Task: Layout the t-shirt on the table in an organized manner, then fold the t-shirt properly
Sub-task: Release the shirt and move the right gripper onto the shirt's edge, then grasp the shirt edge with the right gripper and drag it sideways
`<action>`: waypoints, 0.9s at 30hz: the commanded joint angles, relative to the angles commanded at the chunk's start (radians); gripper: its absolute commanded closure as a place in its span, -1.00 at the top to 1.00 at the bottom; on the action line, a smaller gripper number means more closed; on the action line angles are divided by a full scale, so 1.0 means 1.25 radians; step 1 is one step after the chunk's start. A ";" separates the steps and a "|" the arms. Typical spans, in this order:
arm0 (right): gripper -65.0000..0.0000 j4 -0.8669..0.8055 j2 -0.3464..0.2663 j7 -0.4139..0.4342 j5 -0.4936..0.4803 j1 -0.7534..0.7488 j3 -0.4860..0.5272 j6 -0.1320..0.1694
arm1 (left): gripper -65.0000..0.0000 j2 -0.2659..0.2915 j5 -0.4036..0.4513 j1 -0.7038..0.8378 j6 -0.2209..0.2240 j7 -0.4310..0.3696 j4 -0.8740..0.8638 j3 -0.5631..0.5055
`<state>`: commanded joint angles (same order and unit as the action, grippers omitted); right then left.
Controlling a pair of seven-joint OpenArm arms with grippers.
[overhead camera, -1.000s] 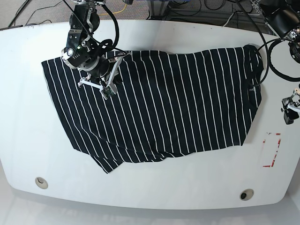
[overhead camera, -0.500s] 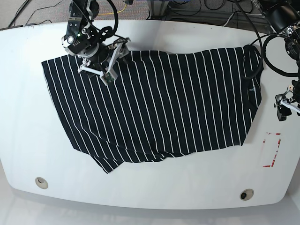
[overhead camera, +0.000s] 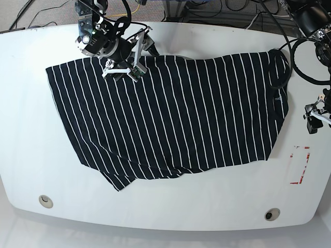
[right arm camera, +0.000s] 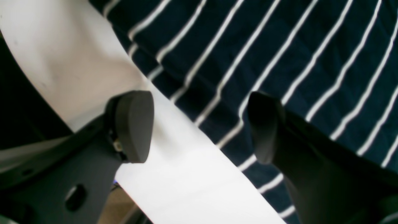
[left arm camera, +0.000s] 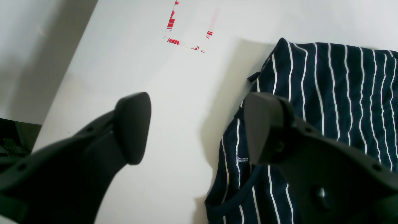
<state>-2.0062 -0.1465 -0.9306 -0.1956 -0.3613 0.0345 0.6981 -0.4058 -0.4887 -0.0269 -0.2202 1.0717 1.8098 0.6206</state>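
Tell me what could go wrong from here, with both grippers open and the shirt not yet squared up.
1. The t-shirt lies skewed, its lower hem corner bunched; folding now would likely lock the skew in.
2. The right gripper straddles the shirt's far edge at the table rim; a pull could drag fabric off.
3. The left gripper hangs beside the collar; a careless pinch may catch just the neckband and bunch it.
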 joint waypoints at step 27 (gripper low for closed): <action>-0.43 0.126 -0.076 0.064 0.000 0.007 0.000 0.000 | 0.38 0.000 0.000 0.005 0.000 0.000 0.001 0.004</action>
<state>-1.8481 -0.2417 -0.8508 -0.1956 -0.3521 0.0345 0.6981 -0.4058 -0.4887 -0.0207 -0.2202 1.0717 1.8113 0.6252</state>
